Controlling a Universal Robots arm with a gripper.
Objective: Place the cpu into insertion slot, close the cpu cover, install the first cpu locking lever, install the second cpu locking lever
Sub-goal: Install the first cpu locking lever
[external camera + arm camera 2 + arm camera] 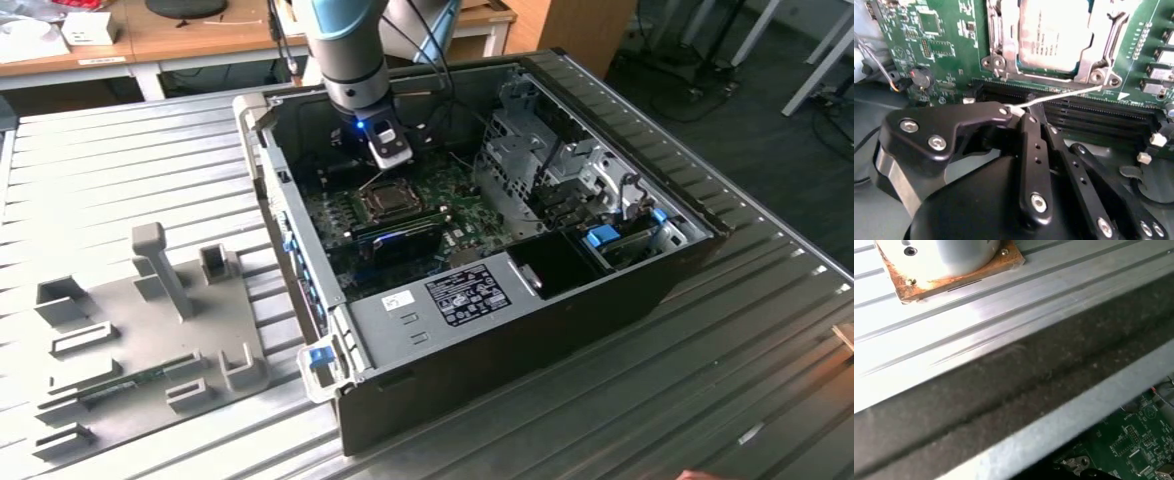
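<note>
While the cpu [1054, 35] lies seated in the insertion slot [1004, 55] with the cpu cover [1114, 37] closed down around it, just ahead of the jaws, the lever steps are judged to be in hand. In the second wrist view the gripper [1029, 112] is seen with its jaws drawn narrow on a thin silvery locking lever [1064, 96], which runs from the tips to the socket's corner. A controlled swing and press toward its catch is judged to be called for. In the exterior view the open computer case [641, 290] and the arm above the socket are shown; in the first wrist view, the case wall [1004, 385] is shown.
</note>
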